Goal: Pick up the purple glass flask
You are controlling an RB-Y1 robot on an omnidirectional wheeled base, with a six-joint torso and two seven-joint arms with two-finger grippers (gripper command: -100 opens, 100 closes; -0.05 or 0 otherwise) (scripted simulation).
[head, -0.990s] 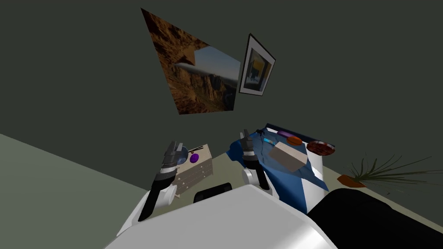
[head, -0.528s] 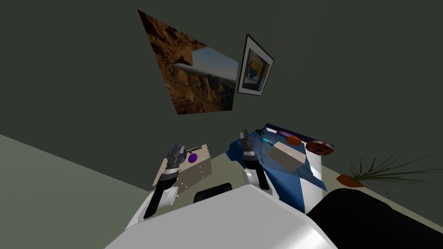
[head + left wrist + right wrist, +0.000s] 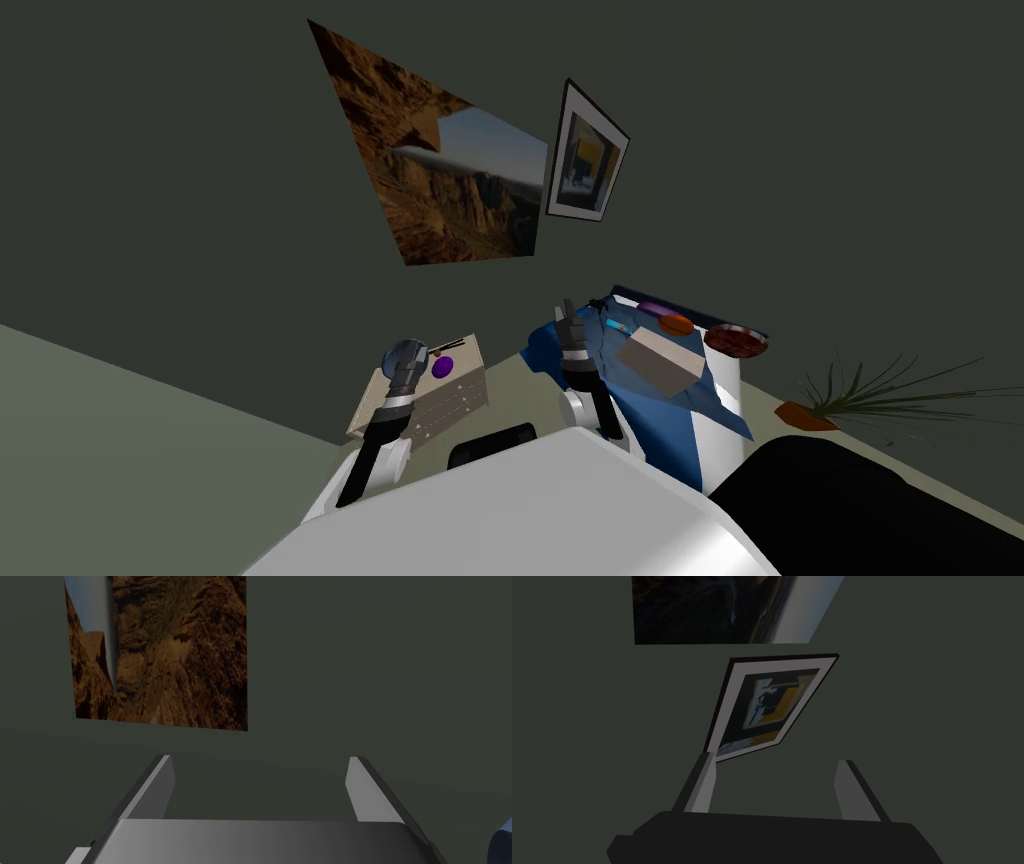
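Left of centre in the head view, the small rounded purple flask (image 3: pixel 443 366) sits on a beige drawer chest (image 3: pixel 466 396), just right of the nearer left gripper (image 3: pixel 405 362), whose jaws stand wide and face the wall.

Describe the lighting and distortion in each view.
Head view: rolled wide lens slants the wall and painting; the purple flask on the dresser shows no glare. Left wrist view: dim wall, evenly lit. Right wrist view: dimmest, framed picture skewed.

the purple flask (image 3: pixel 442 367) is too small to tell its shape. the left arm (image 3: pixel 386 420) hides part of the surface (image 3: pixel 468 354).
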